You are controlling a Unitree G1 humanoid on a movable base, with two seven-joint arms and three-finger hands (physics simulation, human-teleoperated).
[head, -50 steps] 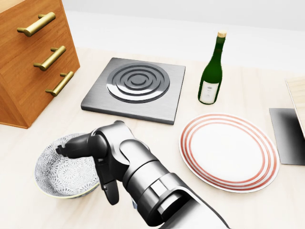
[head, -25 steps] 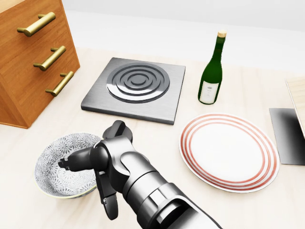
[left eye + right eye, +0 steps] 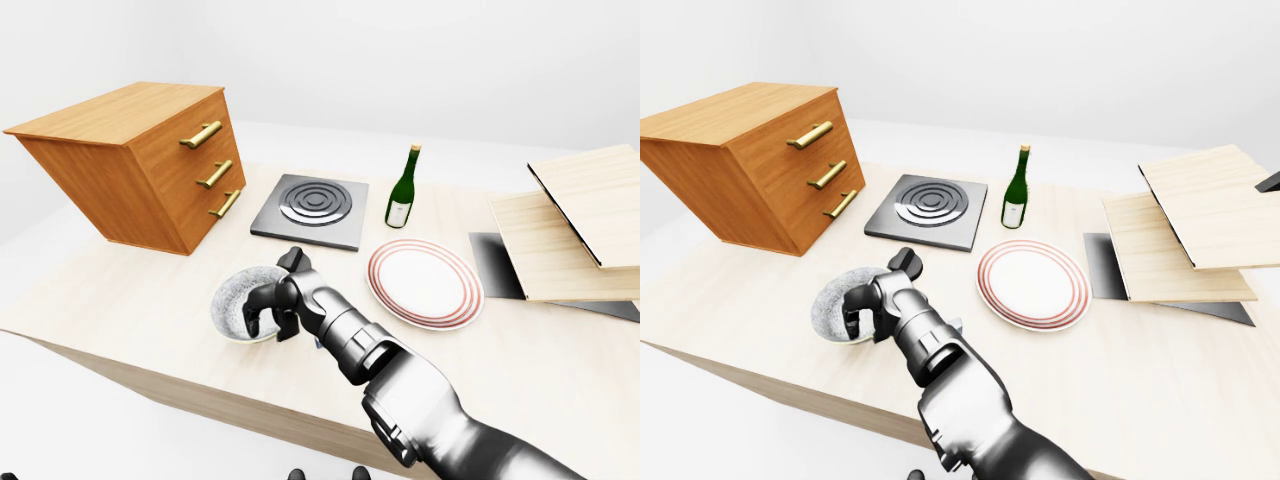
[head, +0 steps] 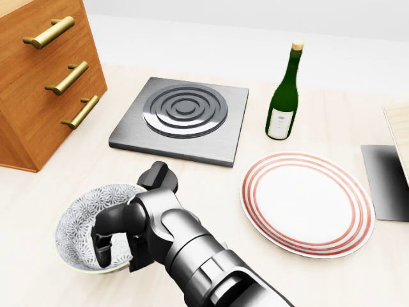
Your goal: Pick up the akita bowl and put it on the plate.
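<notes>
Since a moment ago the robot hand (image 4: 112,240) has curled its fingers over the near rim of the akita bowl (image 4: 80,224), and the bowl now sits tipped toward the head view's left instead of lying flat; the fingers are closed round the rim, one inside and the thumb side outside. Which arm this is I cannot tell for certain, as it rises from the bottom middle of every view. The bowl is at the lower left of the head view, on the pale tabletop (image 4: 211,185), well apart from the red-ringed plate (image 4: 307,203) at the right. A small black object and a small blue-and-white one lie on the stretch between them. Above that stretch sit the grey burner slab (image 4: 182,120) and a green wine bottle (image 4: 283,96), upright just above the plate. The wooden drawer cabinet (image 4: 38,77) stands at the upper left. The eye views take in more: light wooden boards (image 3: 570,225) stacked at the right over a dark mat (image 3: 498,268), which the head view only clips at its edge.
</notes>
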